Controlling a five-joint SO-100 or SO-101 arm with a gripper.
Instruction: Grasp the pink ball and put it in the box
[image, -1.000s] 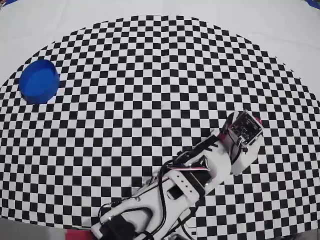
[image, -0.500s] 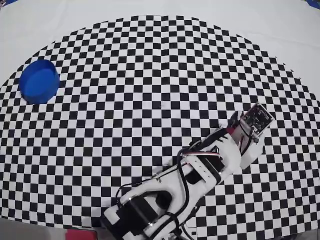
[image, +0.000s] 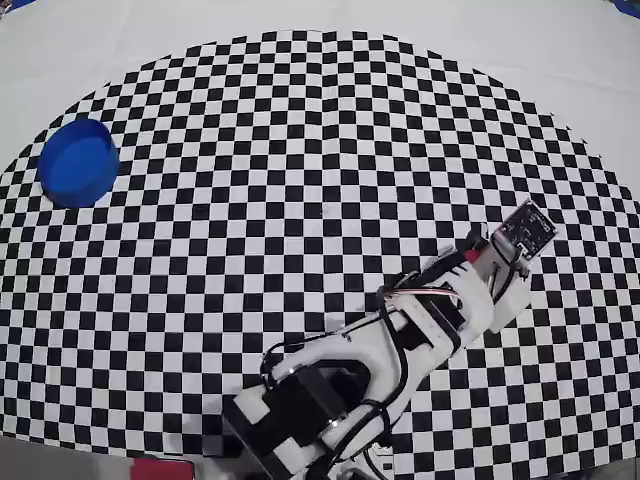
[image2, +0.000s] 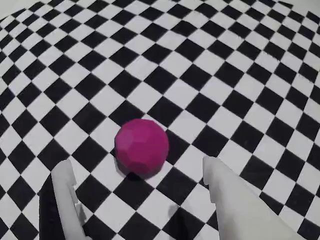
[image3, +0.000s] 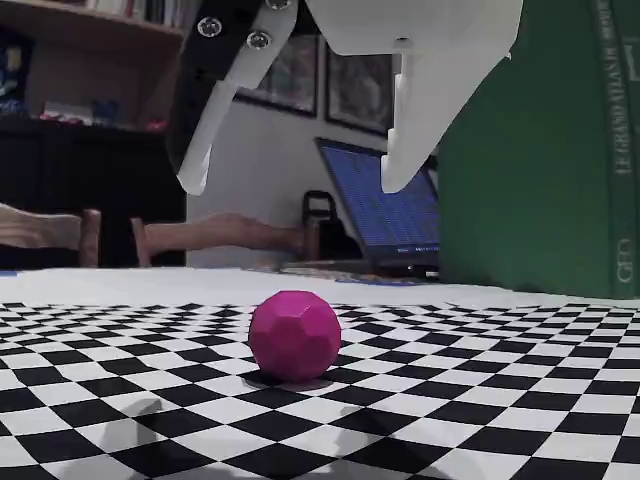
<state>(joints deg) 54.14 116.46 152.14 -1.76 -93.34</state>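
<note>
Three views of one moment. Overhead view, left to right: the box (image: 78, 163), round and blue, sits at the upper left edge of the checkered mat (image: 300, 150); the arm (image: 400, 340) runs from the lower centre of the frame up toward the right, ending in a wrist with a small circuit board at centre right. The ball is hidden under the wrist in this view, well apart from the box.

Wrist view: the ball (image2: 142, 147), magenta and faceted, rests on the mat just left of frame centre. One white finger (image2: 67, 200) stands at lower left and the other at lower right; the gripper (image2: 135, 172) is spread wide, wider than the ball, and holds nothing. The ball lies just beyond the gap between the fingertips, touching neither.

Fixed view: low at mat level, the ball (image3: 295, 336) sits at lower centre on the mat. The gripper (image3: 295, 185) hangs above it, fingers parted with tips pointing down, clear of the ball. A laptop (image3: 385, 215) shows behind at centre right, and a green book (image3: 540, 160) fills the right edge
</note>
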